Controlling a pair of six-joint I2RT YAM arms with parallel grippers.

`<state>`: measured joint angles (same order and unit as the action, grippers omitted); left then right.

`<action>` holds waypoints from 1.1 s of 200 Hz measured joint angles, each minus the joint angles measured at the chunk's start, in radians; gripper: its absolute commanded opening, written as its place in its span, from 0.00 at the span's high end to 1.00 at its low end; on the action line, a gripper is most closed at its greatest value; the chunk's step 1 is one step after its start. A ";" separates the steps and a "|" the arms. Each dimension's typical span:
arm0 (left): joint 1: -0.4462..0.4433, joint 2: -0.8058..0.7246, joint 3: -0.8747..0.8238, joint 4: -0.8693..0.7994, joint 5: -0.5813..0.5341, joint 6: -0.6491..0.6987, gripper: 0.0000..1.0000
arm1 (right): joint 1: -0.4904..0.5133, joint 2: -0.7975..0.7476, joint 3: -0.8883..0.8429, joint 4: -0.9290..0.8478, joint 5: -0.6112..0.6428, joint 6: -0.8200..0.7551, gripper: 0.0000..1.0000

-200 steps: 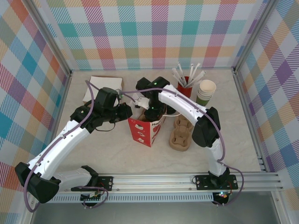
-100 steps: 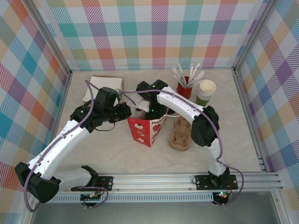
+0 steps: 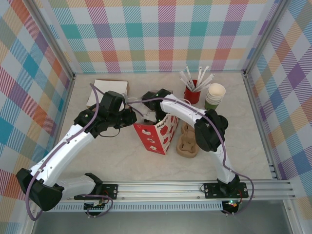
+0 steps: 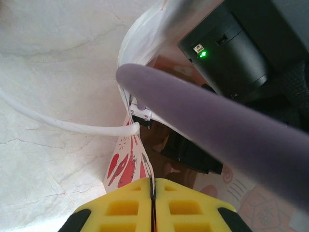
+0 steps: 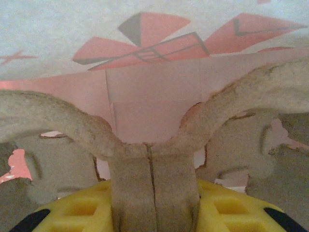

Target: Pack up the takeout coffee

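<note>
A red paper bag [image 3: 155,137] stands mid-table with its mouth open. My left gripper [image 3: 132,118] is shut on the bag's left rim; in the left wrist view the yellow fingertips [image 4: 153,187] pinch the thin edge of the paper bag [image 4: 126,164]. My right gripper [image 3: 157,116] reaches down into the bag's mouth. In the right wrist view it [image 5: 153,195] is shut on the centre handle of a pulp cup carrier [image 5: 153,166], with the bag's pink inner wall [image 5: 145,92] behind. The takeout coffee is hidden.
Another pulp cup carrier [image 3: 188,141] lies on the table just right of the bag. A red cup of white stirrers [image 3: 193,90] and a stack of green cups [image 3: 214,96] stand at the back right. A white box [image 3: 105,90] sits back left.
My right gripper has sunk deeper into the bag, its elbow dropping toward the bag. The bag's mouth has spread and leaned right. The left gripper stays pinched on the rim.
</note>
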<state>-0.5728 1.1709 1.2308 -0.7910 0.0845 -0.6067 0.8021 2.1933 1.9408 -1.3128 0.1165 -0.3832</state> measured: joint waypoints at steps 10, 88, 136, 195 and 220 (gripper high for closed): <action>0.000 0.001 0.005 -0.003 -0.001 0.002 0.93 | 0.000 0.000 0.000 0.001 -0.001 0.000 0.63; -0.002 0.002 0.027 -0.019 -0.023 0.020 0.93 | 0.000 -0.001 0.021 0.003 -0.011 0.003 0.51; -0.008 0.000 0.040 -0.018 -0.049 0.029 0.94 | -0.002 -0.008 0.108 -0.013 -0.016 0.034 0.35; -0.008 -0.026 0.045 -0.018 -0.079 0.051 0.94 | -0.004 -0.011 0.210 -0.020 -0.023 0.082 0.22; -0.008 -0.028 0.045 -0.018 -0.080 0.054 0.94 | -0.004 -0.023 0.223 -0.020 -0.025 0.093 0.16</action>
<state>-0.5804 1.1431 1.2762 -0.8085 0.0048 -0.5526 0.7982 2.1708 2.1639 -1.3327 0.0917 -0.2901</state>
